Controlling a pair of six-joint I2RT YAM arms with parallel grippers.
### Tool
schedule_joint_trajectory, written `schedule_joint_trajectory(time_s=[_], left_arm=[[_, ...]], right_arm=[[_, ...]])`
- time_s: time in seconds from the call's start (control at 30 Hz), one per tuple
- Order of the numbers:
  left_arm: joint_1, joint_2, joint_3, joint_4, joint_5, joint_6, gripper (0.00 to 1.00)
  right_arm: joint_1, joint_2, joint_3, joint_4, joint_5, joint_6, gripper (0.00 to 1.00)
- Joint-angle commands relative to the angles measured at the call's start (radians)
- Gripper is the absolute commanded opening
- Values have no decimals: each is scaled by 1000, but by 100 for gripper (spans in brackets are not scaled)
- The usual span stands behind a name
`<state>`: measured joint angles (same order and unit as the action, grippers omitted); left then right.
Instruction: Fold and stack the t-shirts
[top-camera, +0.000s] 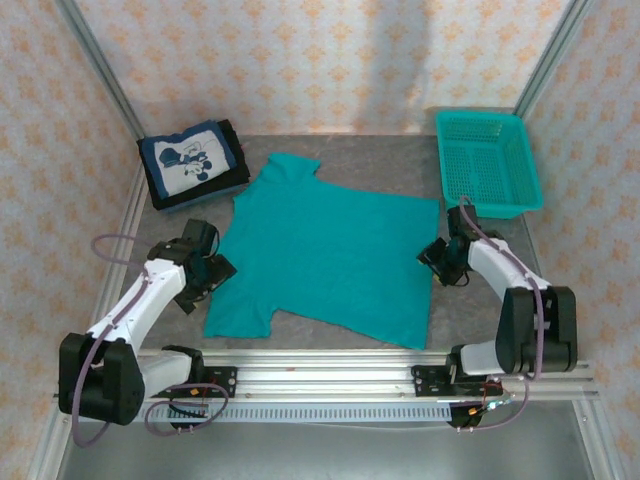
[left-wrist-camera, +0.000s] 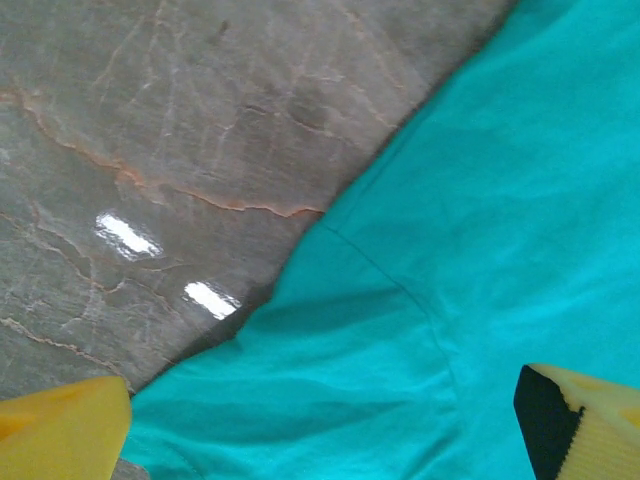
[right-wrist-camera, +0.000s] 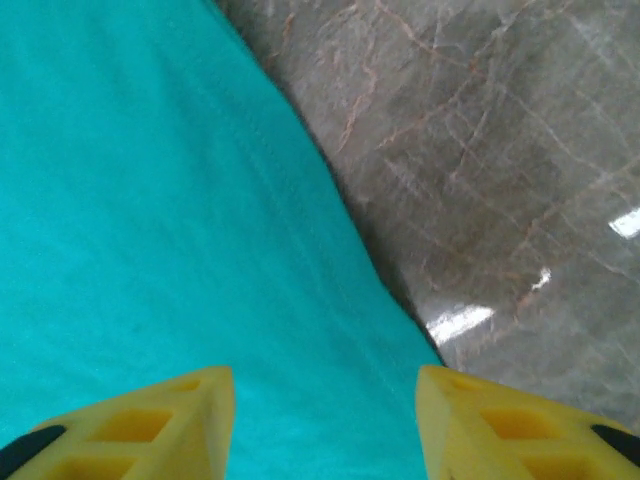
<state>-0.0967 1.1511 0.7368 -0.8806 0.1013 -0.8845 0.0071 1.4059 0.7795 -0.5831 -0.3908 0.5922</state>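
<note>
A teal t-shirt (top-camera: 330, 250) lies spread flat in the middle of the table. At the back left sits a folded stack with a navy cartoon-print t-shirt (top-camera: 190, 160) on top of black ones (top-camera: 160, 190). My left gripper (top-camera: 213, 270) is at the teal shirt's left sleeve. In the left wrist view its yellow fingers (left-wrist-camera: 60, 432) stand wide apart, open, over the sleeve cloth (left-wrist-camera: 400, 350). My right gripper (top-camera: 437, 258) is at the shirt's right edge. Its fingers (right-wrist-camera: 130, 430) are open, straddling the teal cloth's edge (right-wrist-camera: 300, 330).
A rigid teal mesh basket (top-camera: 487, 160) stands at the back right, just behind my right arm. Bare grey stone table (top-camera: 360, 145) shows behind the shirt and along both sides. Patterned walls and metal frame posts close in the table.
</note>
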Motion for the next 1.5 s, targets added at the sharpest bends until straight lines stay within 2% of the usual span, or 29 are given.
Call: schedule_joint_trajectory(time_s=[0.0, 0.23, 0.47, 0.6, 0.9, 1.0, 1.13, 1.27, 1.37, 1.47], left_arm=[[17, -37, -21, 15, 8, 1, 99], [46, -109, -47, -16, 6, -18, 100], [48, -154, -33, -66, -20, -13, 100], [48, -171, -40, -83, -16, -17, 100], [47, -183, -52, -89, -8, -9, 100], [48, -189, -58, -82, 31, -4, 100], [32, -225, -97, -59, 143, -18, 100], [-60, -243, -111, -92, 183, -32, 100], [-127, -242, -138, -120, 197, -59, 99], [-152, -261, -194, -124, 207, -84, 93]], right_arm=[[7, 64, 28, 55, 56, 15, 47], [9, 208, 119, 13, 164, 10, 38], [12, 399, 307, -70, 232, -21, 38], [12, 456, 404, -75, 281, -30, 37], [13, 563, 624, -136, 271, -68, 37], [12, 515, 596, -141, 253, -67, 42], [11, 398, 513, -132, 213, -60, 54], [12, 225, 410, -164, 141, -90, 64], [12, 87, 331, -229, 103, -117, 68], [11, -45, 246, -288, 70, -128, 69]])
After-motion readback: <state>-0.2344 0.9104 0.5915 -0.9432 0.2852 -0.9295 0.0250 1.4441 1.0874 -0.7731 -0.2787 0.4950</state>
